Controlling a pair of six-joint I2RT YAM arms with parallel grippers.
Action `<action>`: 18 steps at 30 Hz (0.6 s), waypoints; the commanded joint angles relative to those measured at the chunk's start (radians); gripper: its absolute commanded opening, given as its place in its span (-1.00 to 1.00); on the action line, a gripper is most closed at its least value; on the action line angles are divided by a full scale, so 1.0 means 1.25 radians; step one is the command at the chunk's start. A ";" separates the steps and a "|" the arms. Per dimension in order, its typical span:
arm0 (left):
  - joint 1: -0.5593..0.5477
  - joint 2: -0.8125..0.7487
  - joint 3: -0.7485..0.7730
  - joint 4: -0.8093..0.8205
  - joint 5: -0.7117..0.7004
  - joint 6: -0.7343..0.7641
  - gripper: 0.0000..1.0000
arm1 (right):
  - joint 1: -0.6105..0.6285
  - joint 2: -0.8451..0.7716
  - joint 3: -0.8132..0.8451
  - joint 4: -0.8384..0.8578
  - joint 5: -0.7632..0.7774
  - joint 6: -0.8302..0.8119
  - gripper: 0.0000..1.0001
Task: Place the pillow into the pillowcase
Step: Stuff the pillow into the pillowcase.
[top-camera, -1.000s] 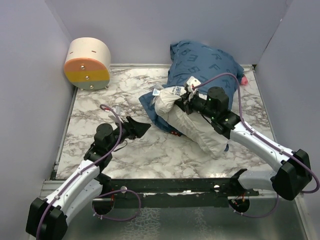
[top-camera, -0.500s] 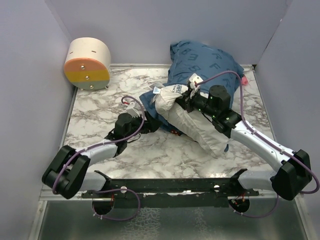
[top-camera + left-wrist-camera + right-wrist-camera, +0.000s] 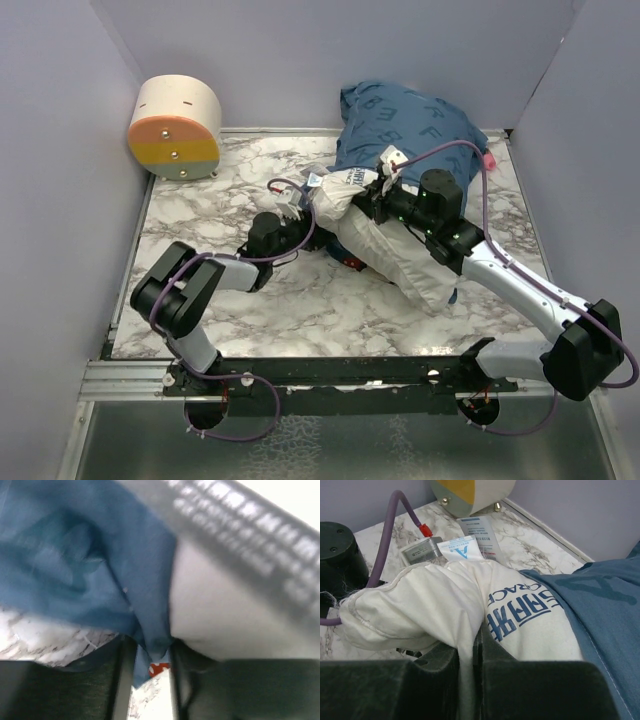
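The white pillow (image 3: 395, 255) lies slanted across the marble table, its upper end inside the mouth of the dark blue pillowcase (image 3: 405, 120). My right gripper (image 3: 372, 197) is shut on a fold of the pillow (image 3: 420, 610) beside its blue printed lettering; in the right wrist view the gripper (image 3: 470, 647) pinches white cloth. My left gripper (image 3: 308, 232) reaches the pillowcase's lower left flap. In the left wrist view its jaws (image 3: 148, 650) stand apart, with a tip of the blue pillowcase (image 3: 100, 565) hanging between them and the pillow (image 3: 225, 615) on the right.
A cream drum with an orange, yellow and teal face (image 3: 176, 128) stands at the back left corner. Lilac walls close in the table (image 3: 200, 210) on three sides. A small red thing (image 3: 159, 669) lies under the pillow's edge. Paper tags (image 3: 477, 535) lie by the pillow's end.
The left arm moved a short way right and down to the pillowcase's lower flap, so blue cloth now sits between its jaws. The right arm has barely moved.
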 commanded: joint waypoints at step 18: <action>0.006 -0.614 0.081 -0.535 0.086 0.146 -1.00 | 0.024 0.238 0.244 -0.337 0.159 -0.099 -0.99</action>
